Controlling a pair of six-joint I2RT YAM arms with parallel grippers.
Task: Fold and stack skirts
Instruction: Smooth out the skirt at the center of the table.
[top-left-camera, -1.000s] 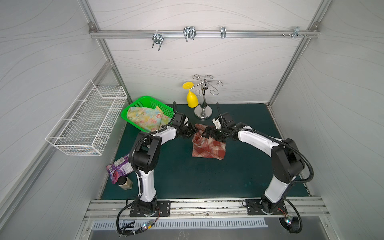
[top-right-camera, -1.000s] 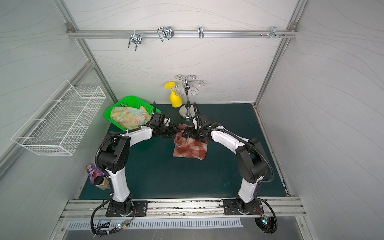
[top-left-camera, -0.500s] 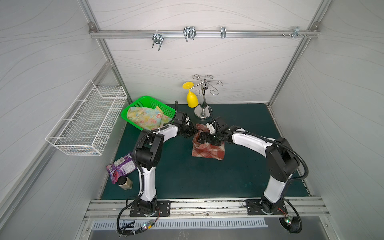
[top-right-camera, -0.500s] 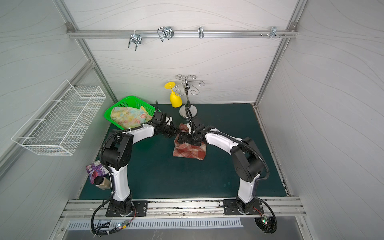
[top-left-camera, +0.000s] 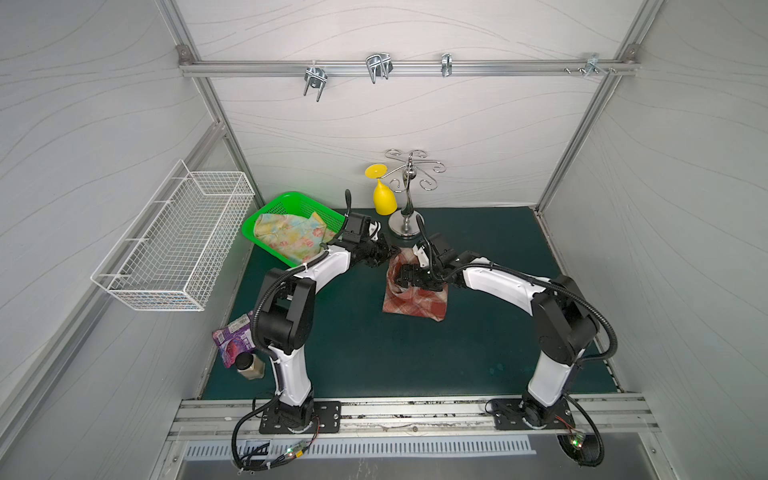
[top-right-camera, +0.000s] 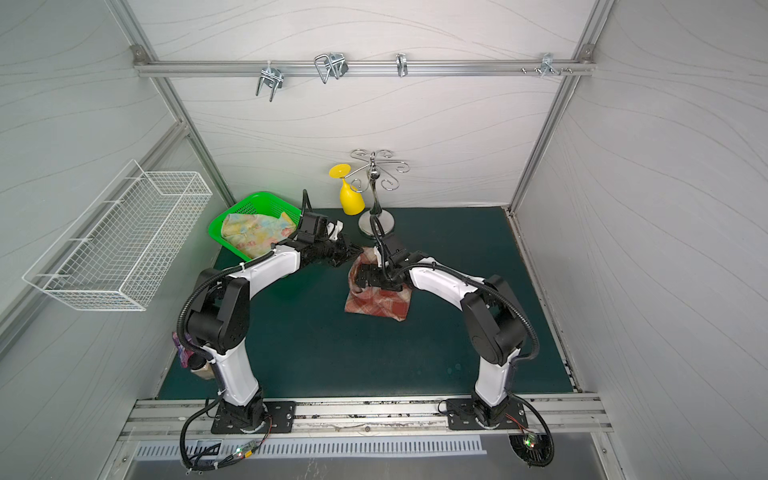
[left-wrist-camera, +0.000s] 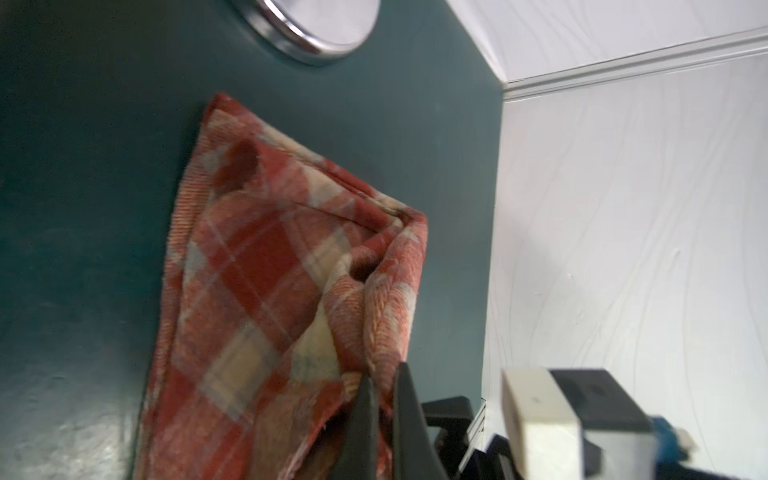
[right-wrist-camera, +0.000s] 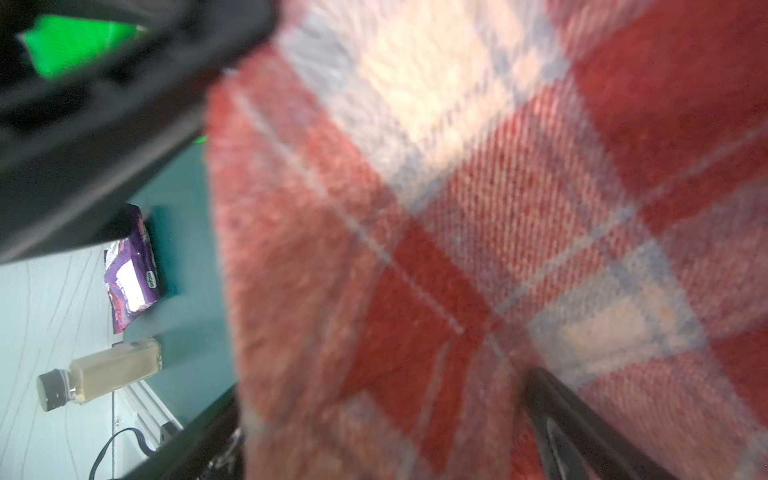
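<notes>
The plaid skirt (top-left-camera: 415, 297) lies on the dark green table (top-left-camera: 374, 353), toward its far side and about midway across. The near half is spread flat, and the far left corner is gathered up into a bunch. The left tool (top-left-camera: 392, 251) has hold of that corner. In the left wrist view its two black fingers (left-wrist-camera: 411, 415) are pinched shut on a fold of the red-brown and cream cloth (left-wrist-camera: 257, 266), and the rest of the skirt falls away from the pinch.

The right tool (top-left-camera: 401, 278) sits down on the skirt's far left part, just beside the left one, with its jaws spread wide. In the right wrist view the plaid (right-wrist-camera: 457, 208) fills the gap between the fingers (right-wrist-camera: 582, 424). I cannot tell whether they press on the cloth.

The floral skirt (top-left-camera: 291, 239) lies crumpled in a green basket (top-left-camera: 286, 199) at the far left corner of the table, close to the left arm's wrist. Behind the plaid skirt, near the back wall, stands a silver rack (top-left-camera: 409, 195) with a yellow cup (top-left-camera: 384, 199) hanging upside down from it. Its round base (left-wrist-camera: 316, 25) is near the skirt's far edge.

At the near left edge of the table lie a purple wrapper (top-left-camera: 232, 338) and a small bottle (top-left-camera: 249, 368), side by side and well apart from both skirts. A white wire basket (top-left-camera: 178, 245) hangs on the left wall.
</notes>
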